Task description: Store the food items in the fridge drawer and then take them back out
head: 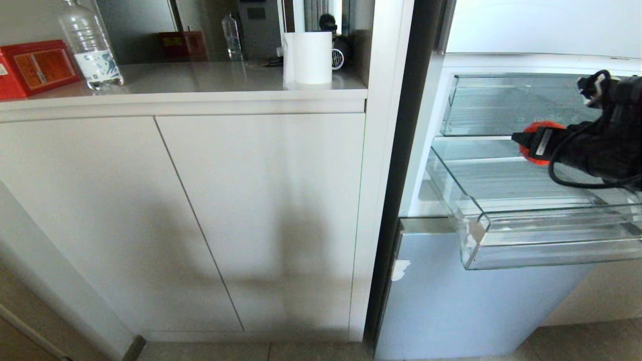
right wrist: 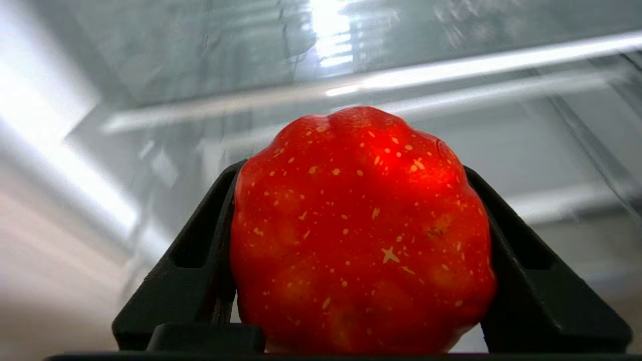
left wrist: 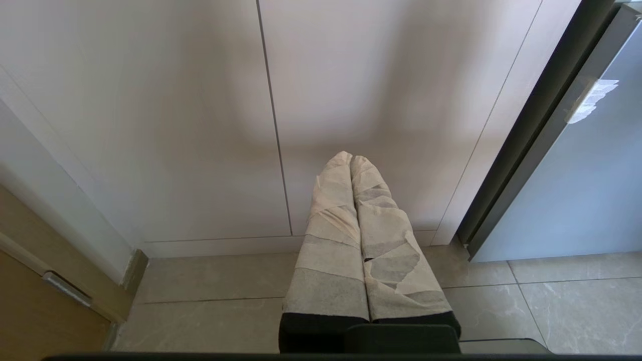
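Open fridge drawer (head: 476,245), right pincer (head: 526,143) gripping red food item (right wrist: 361,230) above it

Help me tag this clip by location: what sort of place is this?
Most likely a home kitchen: an open fridge with a pulled-out clear drawer, white cabinets under a counter holding a water bottle, and a red fruit in the right gripper.

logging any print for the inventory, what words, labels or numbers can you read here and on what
None can be read.
Red box on the counter: orange label with print, too blurred.
Water bottle: blue and white label, nothing legible.
Right gripper: white strip on a finger, too small.
Red food item: speckles only, no text.
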You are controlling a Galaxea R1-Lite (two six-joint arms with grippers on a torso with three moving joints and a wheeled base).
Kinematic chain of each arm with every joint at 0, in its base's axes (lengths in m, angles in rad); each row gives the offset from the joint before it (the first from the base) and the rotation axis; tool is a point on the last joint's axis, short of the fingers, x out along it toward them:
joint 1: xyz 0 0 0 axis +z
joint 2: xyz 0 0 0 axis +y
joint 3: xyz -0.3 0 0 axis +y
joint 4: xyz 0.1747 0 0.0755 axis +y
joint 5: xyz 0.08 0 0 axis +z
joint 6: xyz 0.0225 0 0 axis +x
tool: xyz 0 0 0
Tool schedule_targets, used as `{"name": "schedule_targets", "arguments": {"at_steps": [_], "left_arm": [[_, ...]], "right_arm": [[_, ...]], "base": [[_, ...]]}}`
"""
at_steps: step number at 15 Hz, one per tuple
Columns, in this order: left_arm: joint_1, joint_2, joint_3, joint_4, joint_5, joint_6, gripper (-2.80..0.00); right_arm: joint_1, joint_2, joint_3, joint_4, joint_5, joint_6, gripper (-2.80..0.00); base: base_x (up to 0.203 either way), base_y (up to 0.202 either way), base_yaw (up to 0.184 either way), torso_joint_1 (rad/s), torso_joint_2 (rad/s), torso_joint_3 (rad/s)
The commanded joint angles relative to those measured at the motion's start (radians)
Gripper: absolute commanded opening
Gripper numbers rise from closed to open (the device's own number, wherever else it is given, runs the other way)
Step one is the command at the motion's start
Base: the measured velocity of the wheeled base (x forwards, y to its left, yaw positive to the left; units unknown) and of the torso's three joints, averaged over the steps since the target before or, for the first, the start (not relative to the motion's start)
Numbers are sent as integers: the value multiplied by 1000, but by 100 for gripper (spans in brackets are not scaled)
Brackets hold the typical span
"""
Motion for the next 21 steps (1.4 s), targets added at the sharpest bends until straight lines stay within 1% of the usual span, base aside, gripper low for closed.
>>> {"name": "schedule_targets", "arguments": {"at_steps": [1, 4, 5, 9, 10, 17, 20, 21], "left_arm": [[0, 2, 0, 1, 0, 0, -280], [0, 2, 0, 1, 0, 0, -280], [0, 2, 0, 1, 0, 0, -280], [0, 2, 0, 1, 0, 0, -280], [0, 2, 0, 1, 0, 0, -280], [0, 2, 0, 1, 0, 0, -280], [0, 2, 0, 1, 0, 0, -280], [0, 2, 0, 1, 0, 0, -280]], "right_arm": [[-16, 226, -160, -3, -4, 0, -280], [-57, 352, -282, 16, -5, 0, -280], [-76, 367, -292, 21, -5, 0, -280], [-103, 395, -293, 20, -5, 1, -280], [-105, 401, -295, 20, -4, 1, 0], [-109, 410, -308, 16, -4, 3, 0], [-115, 308, -278, 13, -2, 12, 0], [-116, 245, -252, 13, -1, 12, -280]], "base": [[0, 0, 0, 0, 0, 0], [0, 0, 0, 0, 0, 0], [0, 0, 0, 0, 0, 0], [0, 0, 0, 0, 0, 0], [0, 0, 0, 0, 0, 0], [0, 0, 0, 0, 0, 0], [0, 0, 0, 0, 0, 0], [0, 0, 0, 0, 0, 0]]}}
